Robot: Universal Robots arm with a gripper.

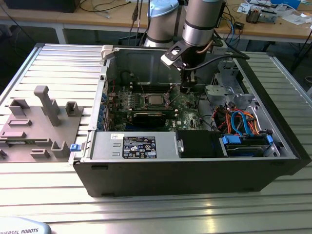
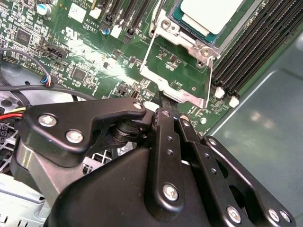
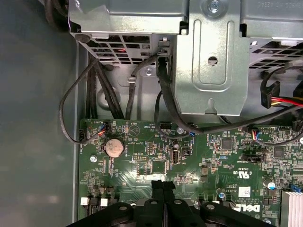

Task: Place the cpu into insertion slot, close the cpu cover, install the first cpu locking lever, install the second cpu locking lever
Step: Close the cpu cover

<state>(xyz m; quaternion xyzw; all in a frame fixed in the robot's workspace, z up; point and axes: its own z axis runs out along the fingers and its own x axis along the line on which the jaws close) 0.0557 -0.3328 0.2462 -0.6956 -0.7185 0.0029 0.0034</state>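
Cpu (image 2: 208, 12) sits in the insertion slot (image 2: 189, 41), metal face up. Cpu cover (image 2: 170, 89) is swung open and lies beside the slot, with green motherboard (image 3: 142, 161) showing through its window. Room is tight: memory slots (image 2: 255, 42) run along one side of the slot, the drive cage (image 3: 213, 61) and cables (image 3: 94, 90) crowd the board edge, and case (image 1: 146, 180) walls stand all round. In my exterior view the arm (image 1: 202, 24) drops near vertical into the case on the desk (image 1: 58, 195). The gripper (image 1: 187, 88) is just to the exterior view's right of the slot. Jaws are together, tips at the cover's outer edge; I can't tell if they pinch it.
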